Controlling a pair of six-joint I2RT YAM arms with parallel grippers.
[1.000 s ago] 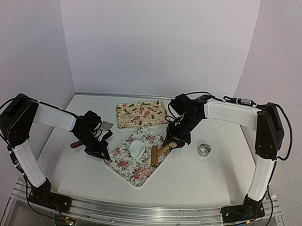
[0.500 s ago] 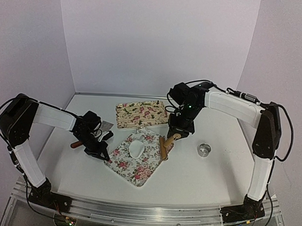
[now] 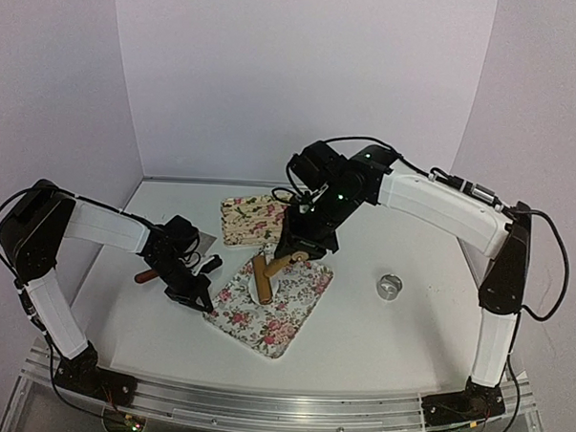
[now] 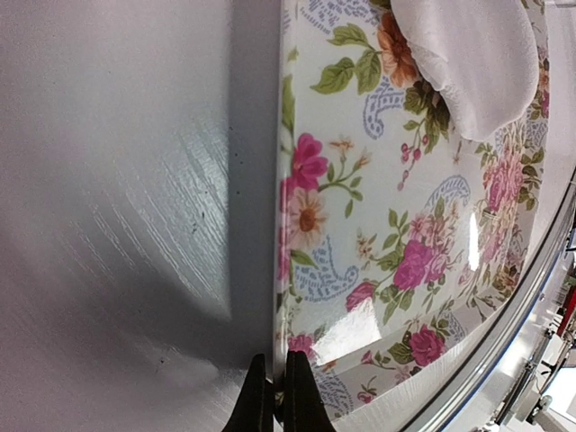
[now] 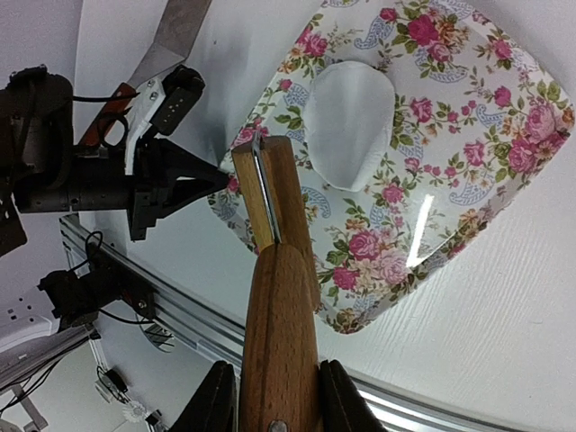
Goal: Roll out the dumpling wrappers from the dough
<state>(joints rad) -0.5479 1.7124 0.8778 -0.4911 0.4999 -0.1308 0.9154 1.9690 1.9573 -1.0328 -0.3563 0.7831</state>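
Note:
The dough is a flattened white oval patch on the near flowered tray. It also shows in the left wrist view and the right wrist view. No separate round wrapper is in view. My right gripper is shut on the handle of a wooden roller, with the gripper low in its own view and the roller head just above the dough's left side. My left gripper is shut on the tray's left rim, as its wrist view shows.
A small metal ring stands right of the near tray. A second flowered tray lies at the back. A scraper with a wooden handle and metal blade lies by my left arm; the blade shows in the right wrist view.
My right arm has swung left with the roller, from the tray's right edge to over the dough. The near tray has turned a little. My left gripper has kept its hold.

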